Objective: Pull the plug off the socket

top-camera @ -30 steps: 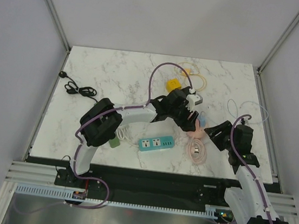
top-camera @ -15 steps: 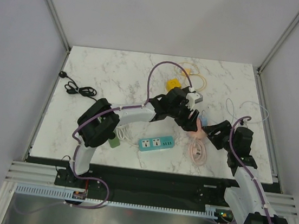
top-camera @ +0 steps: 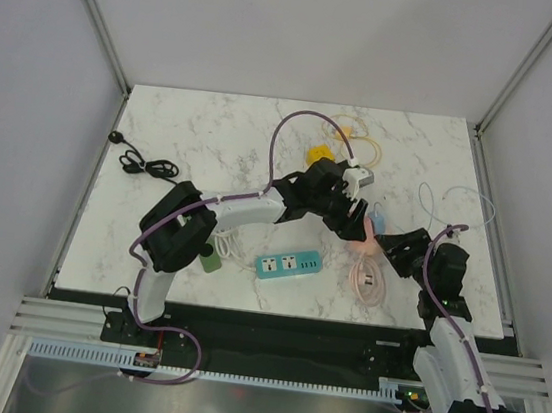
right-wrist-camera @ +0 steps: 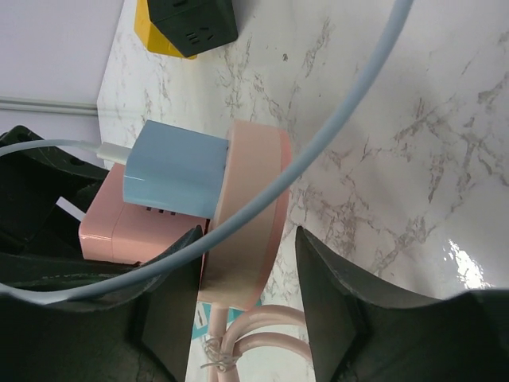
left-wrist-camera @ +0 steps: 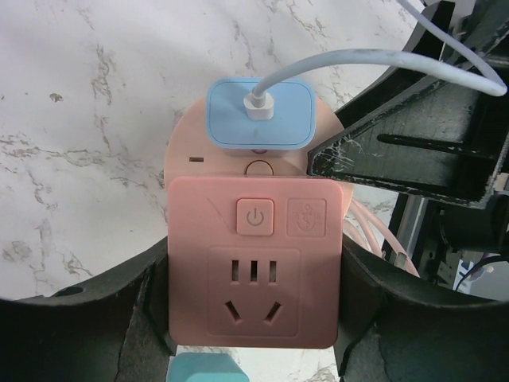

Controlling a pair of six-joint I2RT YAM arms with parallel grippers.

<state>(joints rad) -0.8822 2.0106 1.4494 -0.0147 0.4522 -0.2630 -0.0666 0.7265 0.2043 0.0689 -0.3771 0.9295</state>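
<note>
A pink socket block [left-wrist-camera: 254, 270] sits between my left gripper's [left-wrist-camera: 254, 350] fingers, which are shut on its two sides. A light-blue plug [left-wrist-camera: 260, 114] with a white cable is plugged into the block's far end. In the top view the left gripper [top-camera: 355, 216] holds the socket [top-camera: 361, 239] at the table's right middle. My right gripper [right-wrist-camera: 246, 302] is open, its jaws straddling the rounded end of the pink socket [right-wrist-camera: 250, 215]. The blue plug [right-wrist-camera: 175, 169] lies just beyond the left fingertip, untouched. The right gripper [top-camera: 387, 248] is right beside the socket.
The socket's pink cable coil [top-camera: 366, 276] lies just in front of it. A teal power strip [top-camera: 289, 265] lies to the left, a yellow-black cube socket [top-camera: 318, 156] behind. A black cable [top-camera: 145, 163] lies at far left. The plug's white cable [top-camera: 458, 199] loops over the right arm.
My right gripper has turned a little and closed in on the pink socket's end. The left gripper still holds the socket in about the same place.
</note>
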